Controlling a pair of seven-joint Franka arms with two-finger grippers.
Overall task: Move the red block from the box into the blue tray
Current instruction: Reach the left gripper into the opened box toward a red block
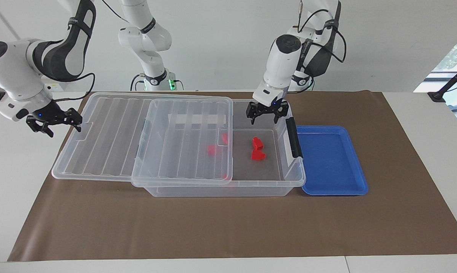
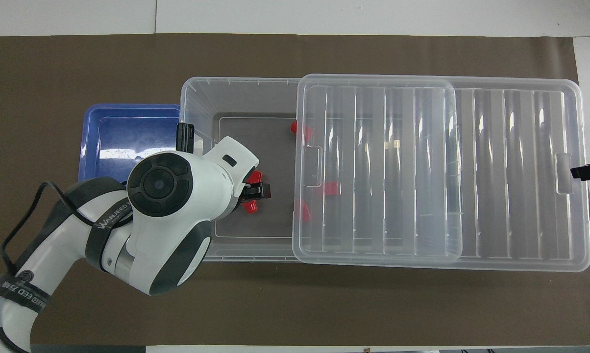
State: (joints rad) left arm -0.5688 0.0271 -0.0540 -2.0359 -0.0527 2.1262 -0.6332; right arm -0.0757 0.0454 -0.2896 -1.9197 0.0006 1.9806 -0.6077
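Observation:
Two red blocks (image 1: 257,143) (image 1: 258,154) lie on the floor of the clear box (image 1: 221,189) in its uncovered part, near the black latch (image 1: 293,137). My left gripper (image 1: 264,120) hangs open well above them, over the box. In the overhead view the left gripper (image 2: 257,190) and its arm cover most of both blocks (image 2: 250,208). More red blocks (image 1: 212,150) show through the ribbed lid (image 1: 137,140), which lies slid partway off. The blue tray (image 1: 331,159) sits beside the latch end with nothing in it. My right gripper (image 1: 63,127) stands open at the lid's outer end.
A brown mat (image 1: 228,227) covers the table under the box and tray. The lid overhangs the box toward the right arm's end. The left arm (image 2: 167,220) hides part of the blue tray (image 2: 123,132) and the box's near corner in the overhead view.

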